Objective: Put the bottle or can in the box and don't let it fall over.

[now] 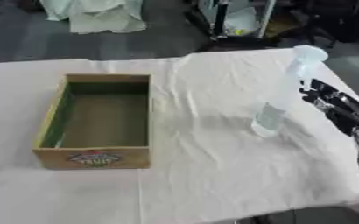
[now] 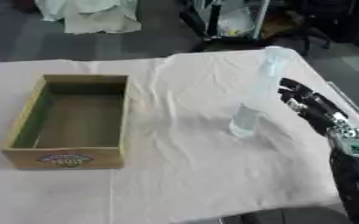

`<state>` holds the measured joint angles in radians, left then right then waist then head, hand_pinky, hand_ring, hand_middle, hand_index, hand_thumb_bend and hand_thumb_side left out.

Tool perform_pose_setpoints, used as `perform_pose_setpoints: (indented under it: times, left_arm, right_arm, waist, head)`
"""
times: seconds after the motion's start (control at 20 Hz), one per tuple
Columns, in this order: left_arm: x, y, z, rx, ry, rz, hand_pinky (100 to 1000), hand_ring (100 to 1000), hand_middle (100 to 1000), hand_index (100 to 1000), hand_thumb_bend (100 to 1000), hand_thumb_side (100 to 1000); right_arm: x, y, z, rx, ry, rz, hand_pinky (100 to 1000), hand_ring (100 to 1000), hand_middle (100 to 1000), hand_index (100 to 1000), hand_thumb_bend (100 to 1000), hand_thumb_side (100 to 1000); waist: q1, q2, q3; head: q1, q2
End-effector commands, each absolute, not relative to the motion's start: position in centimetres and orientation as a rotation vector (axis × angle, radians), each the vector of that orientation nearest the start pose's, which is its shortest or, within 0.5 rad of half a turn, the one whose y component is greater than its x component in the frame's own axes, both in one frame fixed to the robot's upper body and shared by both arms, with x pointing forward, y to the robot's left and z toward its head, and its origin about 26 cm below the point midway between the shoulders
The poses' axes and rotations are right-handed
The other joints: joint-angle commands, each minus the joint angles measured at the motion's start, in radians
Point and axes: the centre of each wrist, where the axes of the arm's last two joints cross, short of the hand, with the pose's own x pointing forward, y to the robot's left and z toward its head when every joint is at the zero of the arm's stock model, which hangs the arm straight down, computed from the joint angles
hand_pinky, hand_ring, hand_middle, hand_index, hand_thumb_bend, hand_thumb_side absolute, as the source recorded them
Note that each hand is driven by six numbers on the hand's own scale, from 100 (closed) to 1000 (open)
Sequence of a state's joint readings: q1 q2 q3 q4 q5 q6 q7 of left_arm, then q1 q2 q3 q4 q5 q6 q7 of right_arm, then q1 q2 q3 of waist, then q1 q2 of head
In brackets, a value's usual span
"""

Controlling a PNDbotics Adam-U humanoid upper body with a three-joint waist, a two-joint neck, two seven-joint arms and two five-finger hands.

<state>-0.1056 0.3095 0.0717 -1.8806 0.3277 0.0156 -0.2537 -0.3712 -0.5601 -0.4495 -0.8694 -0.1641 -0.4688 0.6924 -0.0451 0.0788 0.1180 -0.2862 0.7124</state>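
On the cloth-covered tabletop, the open wooden box sits well left of the clear spray bottle, which stands upright. Just right of the bottle, the right hand holds nothing, fingers extended.

Both eyes look moderately down from the robot's head, fairly close, sharing the cream cloth-covered table and open brown wooden box; the right eye is shifted slightly rightward.

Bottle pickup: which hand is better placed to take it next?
Right. The right hand is beside the clear bottle, which stands on the table's right side; fingers extended, not yet around it. The left hand shows in neither view. The box sits left.
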Motion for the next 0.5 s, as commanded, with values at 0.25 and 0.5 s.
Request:
perform_pose_setpoints:
  times: [0.25, 0.5]
  left_arm:
    - [28.85, 30.74, 13.15, -0.213, -1.977, -0.317, 1000, 1000, 1000, 772, 100, 808]
    - [28.84, 30.76, 13.14, -0.212, -1.976, -0.317, 1000, 1000, 1000, 772, 100, 809]
  right_arm:
    - [31.60, -52.59, 5.61, -0.178, -1.783, 0.473, 1000, 1000, 1000, 1000, 100, 470]
    - [31.50, -52.58, 5.56, -0.177, -1.784, 0.476, 1000, 1000, 1000, 1000, 100, 470]
  waist:
    - [0.001, -0.012, -0.001]
    - [0.001, -0.012, -0.002]
  head:
    - [0.002, -0.009]
    - [0.002, -0.008]
